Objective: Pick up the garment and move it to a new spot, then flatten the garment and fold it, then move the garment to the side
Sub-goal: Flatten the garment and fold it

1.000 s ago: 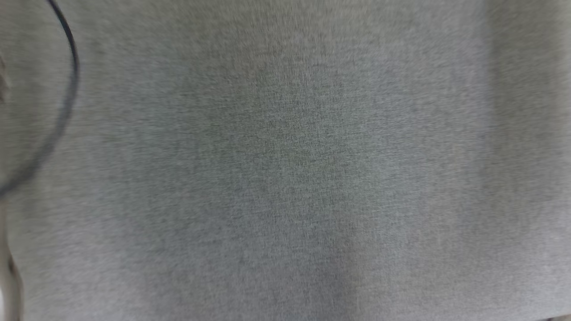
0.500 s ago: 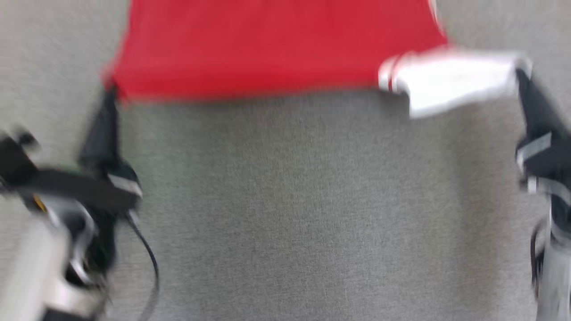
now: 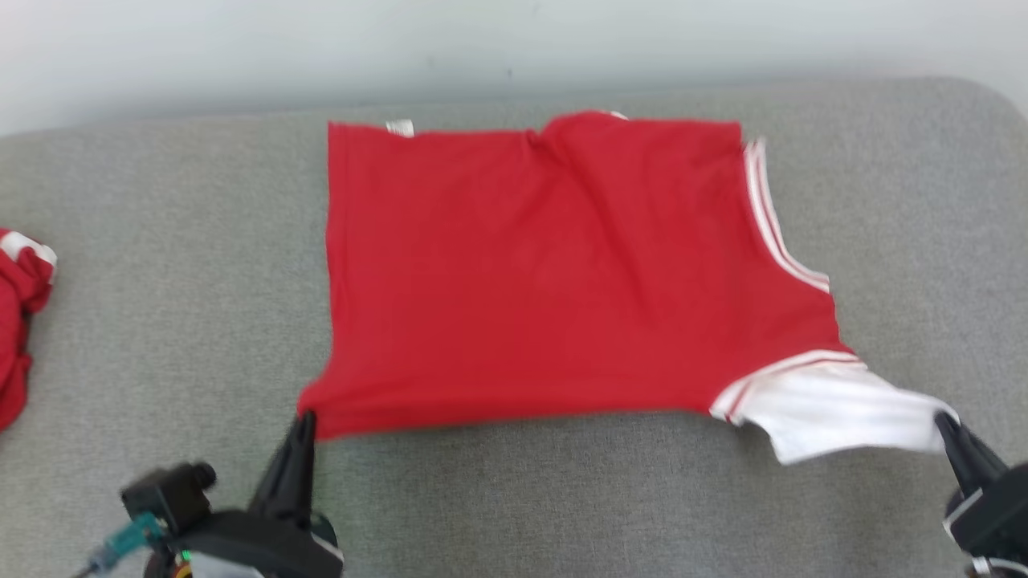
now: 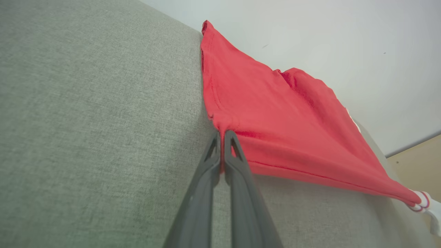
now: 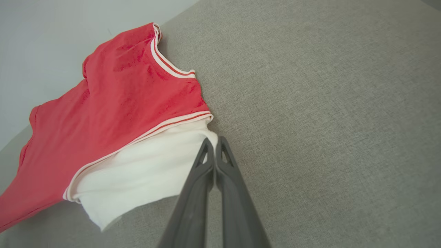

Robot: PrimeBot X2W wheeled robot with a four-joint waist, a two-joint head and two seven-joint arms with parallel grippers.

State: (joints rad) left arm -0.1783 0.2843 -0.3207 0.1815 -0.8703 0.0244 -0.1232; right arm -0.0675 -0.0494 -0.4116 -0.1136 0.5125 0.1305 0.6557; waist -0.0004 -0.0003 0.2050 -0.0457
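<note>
Red cloth garment with white striped-trim sleeve (image 3: 554, 273): spread on centre of grey woven fabric surface (image 3: 161, 281); left gripper (image 3: 306, 419) pinched tight on its near left corner; right gripper (image 3: 940, 419) pinched tight on white sleeve edge, near right; crumpled red cloth (image 3: 20, 321) at left edge.

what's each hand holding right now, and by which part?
Both hold the shirt. Left hand is shut on the red hem corner nearest the robot; right hand is shut on the edge of the white sleeve.

On the padded surface (image 3: 161, 281): garment (image 3: 546, 273) at centre, another cloth (image 3: 18, 321) far left.
</note>
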